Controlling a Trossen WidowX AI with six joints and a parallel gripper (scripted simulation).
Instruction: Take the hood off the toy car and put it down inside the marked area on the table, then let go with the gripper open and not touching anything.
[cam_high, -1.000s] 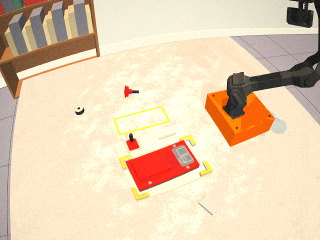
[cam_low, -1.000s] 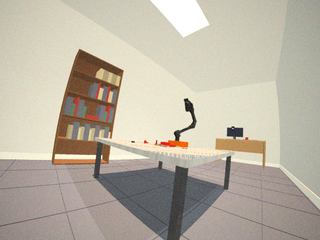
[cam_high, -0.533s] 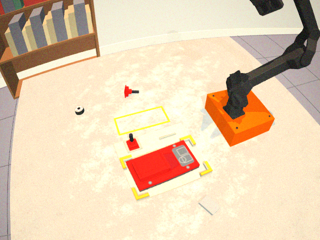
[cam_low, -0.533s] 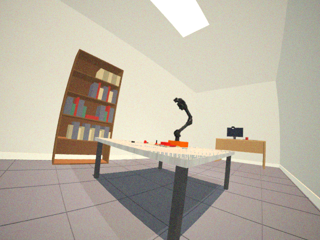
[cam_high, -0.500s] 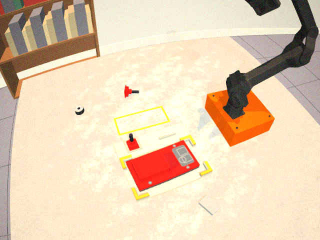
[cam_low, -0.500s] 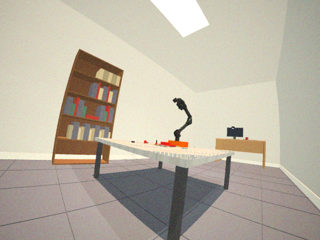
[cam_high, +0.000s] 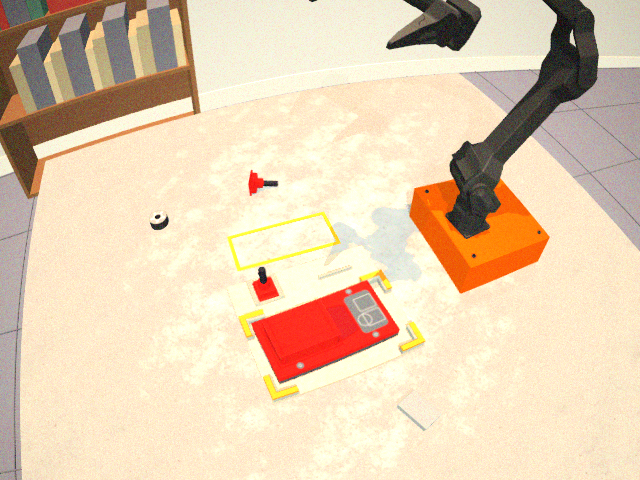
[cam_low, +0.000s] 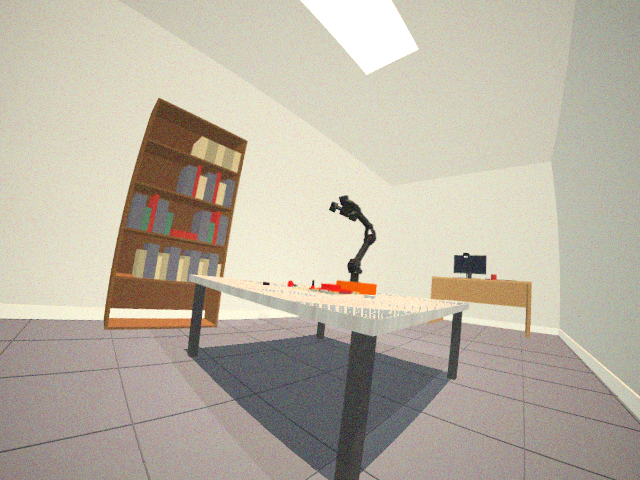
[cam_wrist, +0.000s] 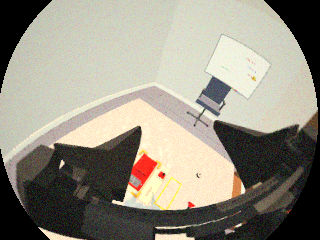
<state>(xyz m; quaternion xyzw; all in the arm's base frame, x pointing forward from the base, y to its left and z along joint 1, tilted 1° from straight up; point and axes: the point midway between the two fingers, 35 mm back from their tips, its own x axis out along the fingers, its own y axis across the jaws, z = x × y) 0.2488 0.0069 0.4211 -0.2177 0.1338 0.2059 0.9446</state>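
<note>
The red toy car (cam_high: 310, 330) (cam_wrist: 144, 169) stands between yellow corner brackets, its grey engine panel (cam_high: 366, 311) uncovered. A red square piece with a black knob (cam_high: 265, 290) stands upright on the pale board beside the car. Another red piece with a black peg (cam_high: 255, 182) (cam_wrist: 191, 204) lies on its side behind the marked area. Which of these is the hood I cannot tell. The marked area, a yellow outline (cam_high: 276, 225) (cam_wrist: 163, 191), has nothing inside it. My gripper (cam_high: 350, 23) (cam_wrist: 178, 126) is open and empty, high above the table and touching nothing.
The orange base (cam_high: 496, 242) (cam_low: 356, 287) carries the arm right of the marked area. A black-and-white wheel (cam_high: 159, 220) (cam_wrist: 198, 175) lies at the left. A thin pale block (cam_high: 418, 409) lies in front of the car. A bookshelf (cam_low: 170, 222) stands behind the table.
</note>
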